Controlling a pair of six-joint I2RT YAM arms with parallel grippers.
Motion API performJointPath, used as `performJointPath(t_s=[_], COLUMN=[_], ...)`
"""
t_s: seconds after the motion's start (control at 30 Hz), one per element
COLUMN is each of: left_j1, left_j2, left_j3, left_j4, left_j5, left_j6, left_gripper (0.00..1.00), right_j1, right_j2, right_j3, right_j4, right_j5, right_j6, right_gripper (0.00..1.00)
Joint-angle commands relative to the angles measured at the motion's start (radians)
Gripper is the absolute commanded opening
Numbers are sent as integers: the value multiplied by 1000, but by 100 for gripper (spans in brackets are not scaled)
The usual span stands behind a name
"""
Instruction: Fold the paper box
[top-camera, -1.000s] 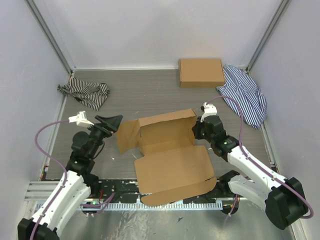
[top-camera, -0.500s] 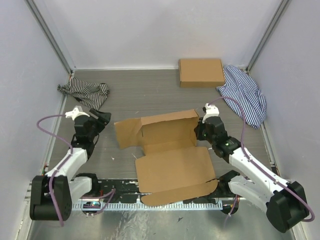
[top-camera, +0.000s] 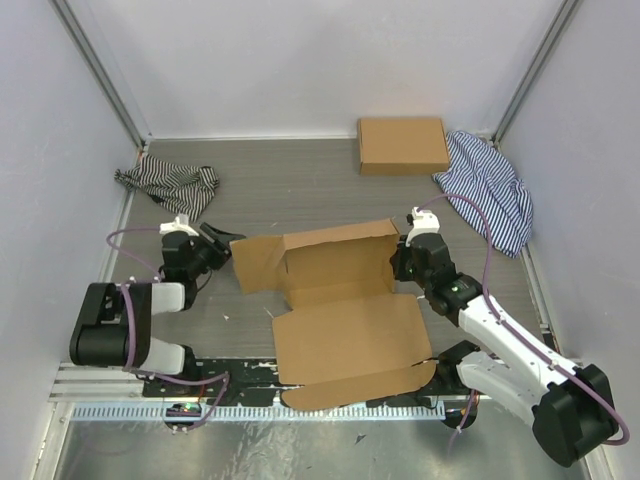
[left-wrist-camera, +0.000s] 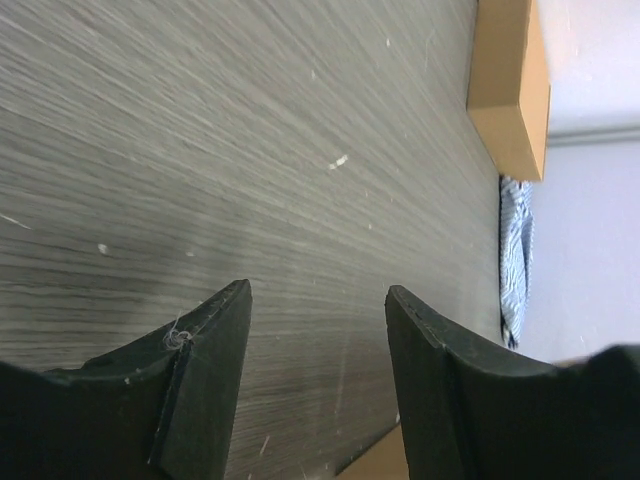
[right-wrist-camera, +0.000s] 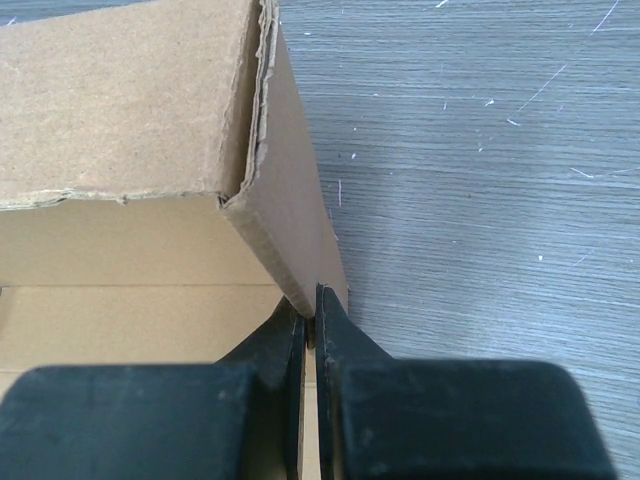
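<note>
Top view: 1 brown paper box (top-camera: 335, 300), unfolded w/ flaps spread, lies at centre of table (top-camera: 300, 190), plus 1 closed box (top-camera: 403, 145), 2 striped cloths (top-camera: 170, 186); left wrist: left gripper (left-wrist-camera: 318, 300) jaws apart, empty; right wrist: right gripper (right-wrist-camera: 308, 310) pinches paper box's side wall

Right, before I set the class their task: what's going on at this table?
Two robot arms are working on a half-folded paper box on the table. The right gripper is shut on the box's upright right side wall. The left gripper is open beside the left flap, holding nothing. The large near panel lies flat, not yet folded over.
</note>
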Motion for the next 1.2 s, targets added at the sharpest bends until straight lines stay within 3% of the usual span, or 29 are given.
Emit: performJointPath(t_s=[0.0,0.13,0.23,0.37,0.53,0.67,1.0,1.17], left_j1=[-29,-76,-101,-126,-241,-304,-382,-475], left_j2=[80,92,-7,-250,-650,-843,-553,-525], left_j3=[23,-23,-84,-125,-141,-167,-157,-115], left_j4=[157,254,227,-8,-441,-532,-327,-291], left_j5=[181,245,252,239,90,-2,29,-12], left_j6=[14,20,65,170,284,300,310,319], left_gripper=[62,57,57,57,60,64,63,63], right_j1=[-3,-5,-11,-15,-19,-20,-20,-20], right_j2=[11,45,81,126,136,116,91,87], right_j3=[40,66,88,107,107,94,77,81], right_j4=[2,1,-4,-9,-5,16,14,-1], right_j5=[-23,-28,-32,-32,-41,-66,-106,-111], right_j6=[10,8,1,-6,-6,-4,-11,-21], right_gripper=[1,1,1,1,1,1,2,2])
